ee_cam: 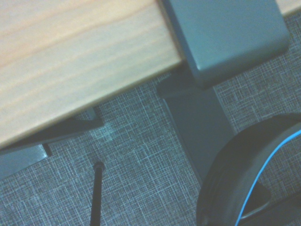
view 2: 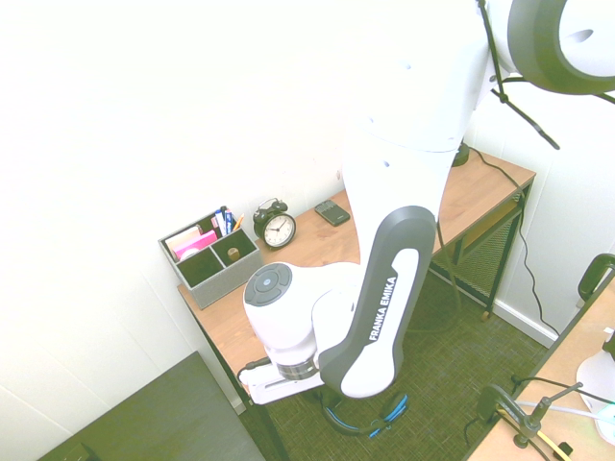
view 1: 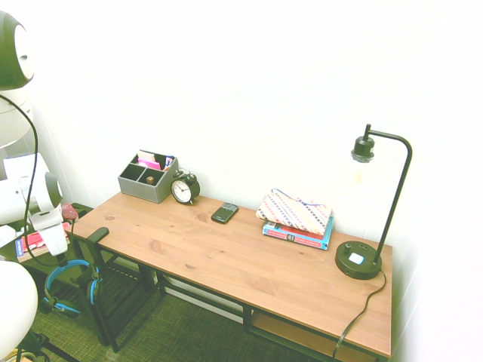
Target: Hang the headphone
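The headphone, blue and black, hangs in the air off the left end of the wooden desk, its headband slightly above desktop height. My gripper sits right above its headband and appears shut on it. A black hook bracket sticks out from the desk's left edge, to the right of the headband. The wrist view shows that bracket over the desk edge and part of the headphone close by. From the other side, the arm hides the gripper and only a blue arc of the headphone shows.
On the desk stand a grey organizer, an alarm clock, a dark phone, a folded cloth on books and a black lamp. The black desk leg runs down beside the headphone to carpet.
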Tool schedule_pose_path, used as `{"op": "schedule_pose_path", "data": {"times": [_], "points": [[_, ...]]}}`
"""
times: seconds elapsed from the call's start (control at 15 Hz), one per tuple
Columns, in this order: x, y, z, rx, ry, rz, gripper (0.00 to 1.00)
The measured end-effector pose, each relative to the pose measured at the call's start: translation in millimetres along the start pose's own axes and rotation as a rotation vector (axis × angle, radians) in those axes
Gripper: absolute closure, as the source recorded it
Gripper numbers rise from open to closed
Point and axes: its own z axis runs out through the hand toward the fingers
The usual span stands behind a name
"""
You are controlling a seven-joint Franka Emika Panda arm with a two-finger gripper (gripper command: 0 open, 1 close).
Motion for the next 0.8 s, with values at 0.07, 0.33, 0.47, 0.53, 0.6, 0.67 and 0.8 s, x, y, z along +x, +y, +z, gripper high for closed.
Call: {"op": "schedule_pose_path", "data": {"times": [0.07, 0.33, 0.47, 0.53, 0.6, 0.67, 0.8], "points": [[0, -2, 0, -0.001, 0.003, -0.001, 0.0], [5, -6, 3, -0.006, 0.011, -0.003, 0.0], [8, -6, 5, -0.011, 0.012, 0.0, 0.0], [7, -6, 5, -0.012, 0.009, -0.001, 0.0], [5, -6, 2, -0.012, 0.004, -0.003, 0.0], [1, -7, -8, -0.012, -0.005, -0.013, 0.0], [-7, -9, -57, -0.007, -0.015, -0.073, 0.0]]}}
